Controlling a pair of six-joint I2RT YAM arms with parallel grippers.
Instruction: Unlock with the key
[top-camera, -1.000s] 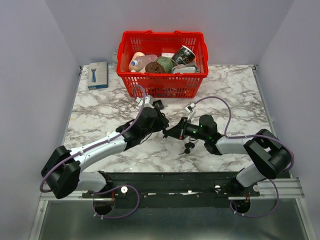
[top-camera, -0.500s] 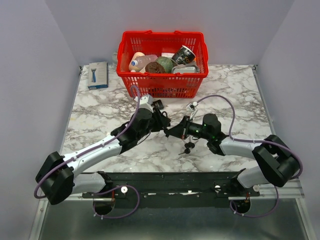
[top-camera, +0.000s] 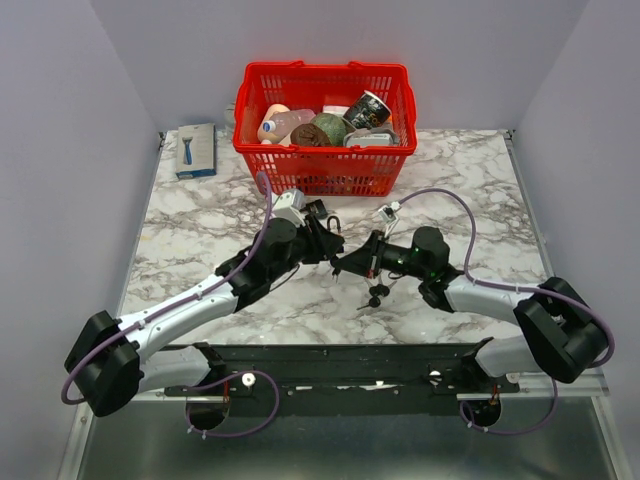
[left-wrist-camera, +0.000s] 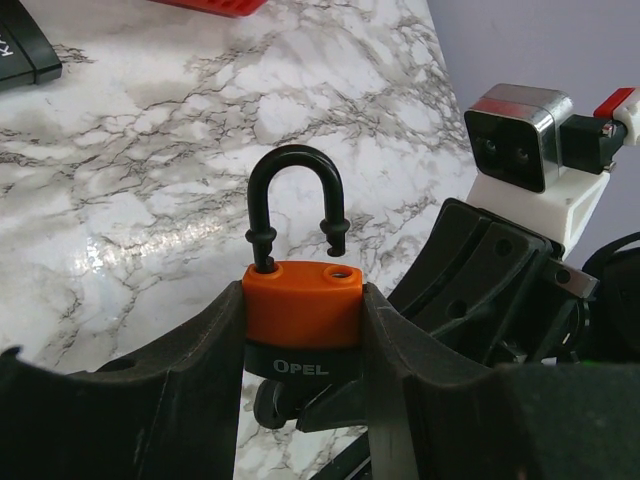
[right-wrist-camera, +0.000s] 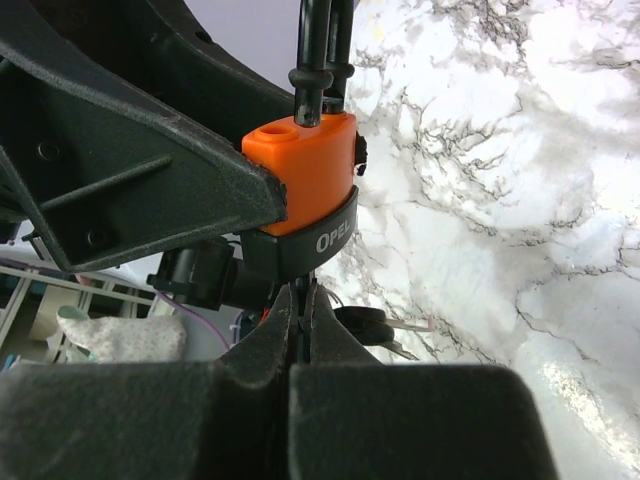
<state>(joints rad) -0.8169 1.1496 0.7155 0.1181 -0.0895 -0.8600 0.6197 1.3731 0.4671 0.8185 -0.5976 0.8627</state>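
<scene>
An orange and black padlock (left-wrist-camera: 302, 305) marked OPEL is clamped between my left gripper's (left-wrist-camera: 302, 322) fingers, held above the marble table. Its black shackle (left-wrist-camera: 295, 180) is raised, with one end out of its hole. My right gripper (right-wrist-camera: 303, 300) is shut on the key (right-wrist-camera: 308, 285), which enters the padlock's (right-wrist-camera: 305, 185) underside. Spare keys (right-wrist-camera: 365, 322) hang below on the ring. In the top view the two grippers meet at mid-table, left (top-camera: 330, 247) and right (top-camera: 347, 266), with the keys (top-camera: 377, 293) dangling.
A red basket (top-camera: 325, 165) with several items stands at the back centre. A blue and grey packet (top-camera: 196, 150) lies at the back left. The marble table (top-camera: 470, 190) ends at grey walls on both sides.
Both grippers have risen slightly, still joined at the padlock. The grips are unchanged.
</scene>
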